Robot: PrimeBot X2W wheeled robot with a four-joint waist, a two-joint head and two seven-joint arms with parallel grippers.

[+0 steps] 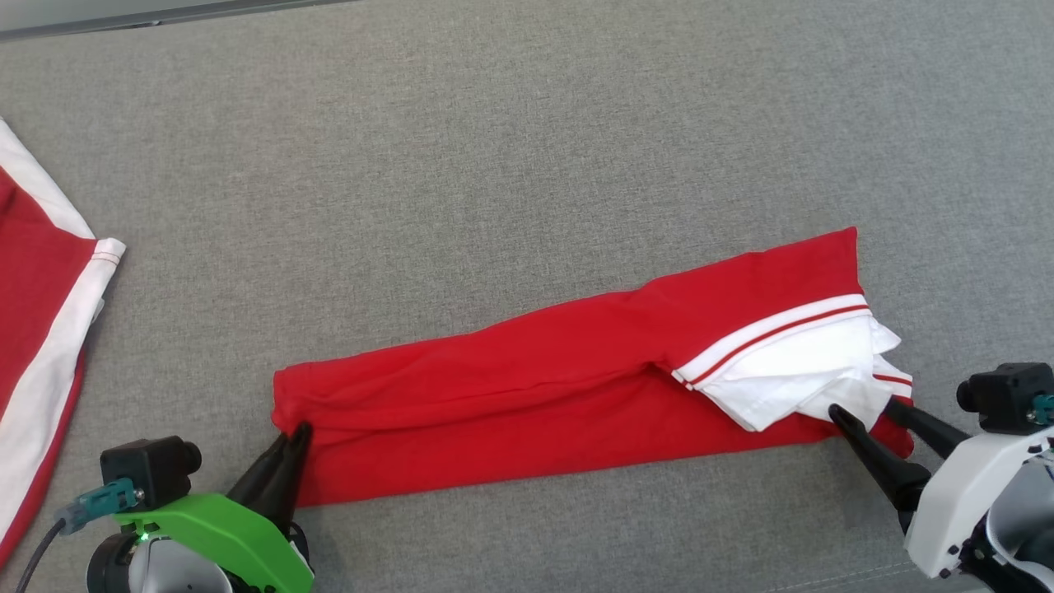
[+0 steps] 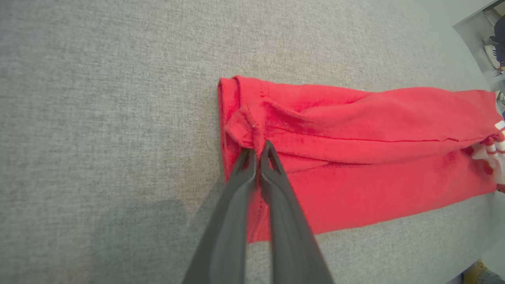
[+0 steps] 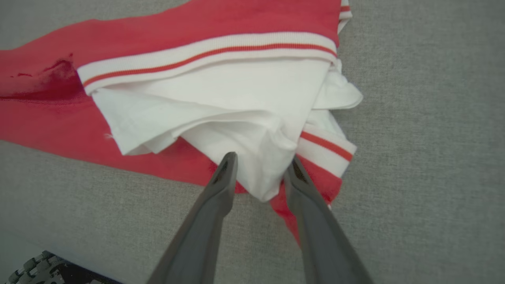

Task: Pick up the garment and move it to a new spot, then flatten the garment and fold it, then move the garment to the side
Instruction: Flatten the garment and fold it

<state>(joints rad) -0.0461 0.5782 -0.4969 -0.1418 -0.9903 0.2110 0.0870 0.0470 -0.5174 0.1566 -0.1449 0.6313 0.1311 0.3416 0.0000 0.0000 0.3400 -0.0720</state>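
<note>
Folding stage: garment (image 1: 576,395) lies as a long band across the desk (image 1: 527,123). Left pincer (image 1: 295,431) pinches its red end (image 2: 244,122); right pincer (image 1: 861,405), narrowly parted, straddles the white corner (image 3: 256,157). Should grip all layers, then lift ends level.

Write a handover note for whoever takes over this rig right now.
Left gripper: shut on the garment at its left end.
Right gripper: open, fingers either side of the white sleeve corner at the right end, not gripping.
Garment: a long red strip on the grey surface, white sleeves on top at the right.
Done: folded lengthwise.
Left: probably a crosswise fold, then moving it to the side.
A second garment lies at the far left.
</note>
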